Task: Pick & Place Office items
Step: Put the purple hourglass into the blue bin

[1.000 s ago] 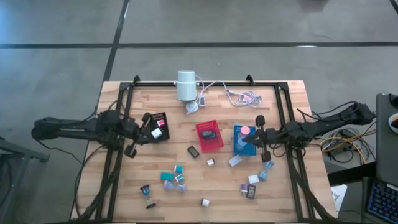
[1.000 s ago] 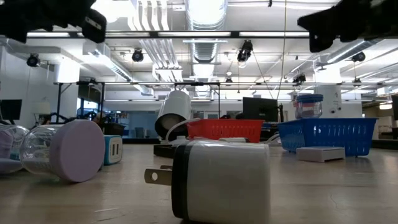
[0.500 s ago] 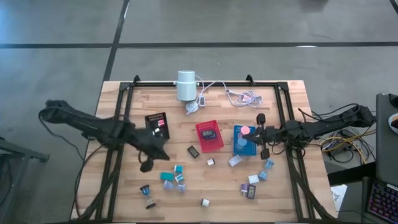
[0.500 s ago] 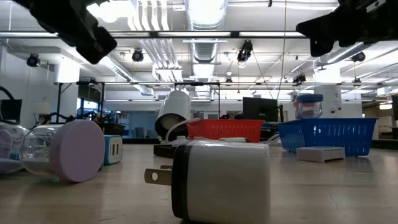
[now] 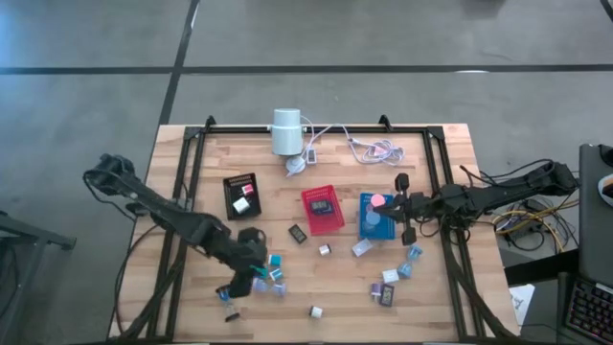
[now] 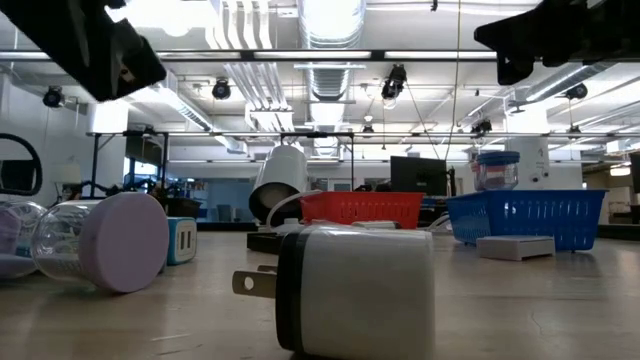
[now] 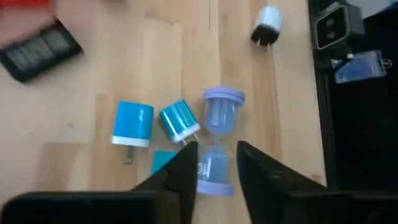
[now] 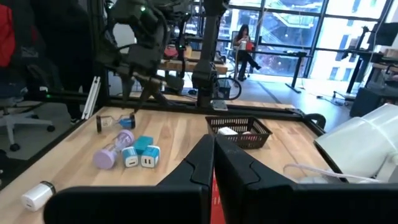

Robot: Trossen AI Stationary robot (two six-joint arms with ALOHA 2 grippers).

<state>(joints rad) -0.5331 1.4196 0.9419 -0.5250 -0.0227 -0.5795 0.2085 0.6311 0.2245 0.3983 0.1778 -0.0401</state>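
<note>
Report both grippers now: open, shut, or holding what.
Left gripper: fingers apart, above the lilac hourglass on the table; not clamped on it.
Right gripper: shut, holding nothing, above the blue tray.

Robotics lab, exposed ceiling ducts (image 6: 330, 25), desks, glass walls (image 8: 298, 28)

- Grey concrete floor (image 5: 316, 34) crossed by dark seams surrounds the wooden tabletop (image 5: 450, 287).
- Ceiling ducts (image 6: 330, 25) and strip lights run overhead.
- Tall windows (image 8: 323, 31) brighten desks where a person (image 8: 242, 40) sits.
</note>
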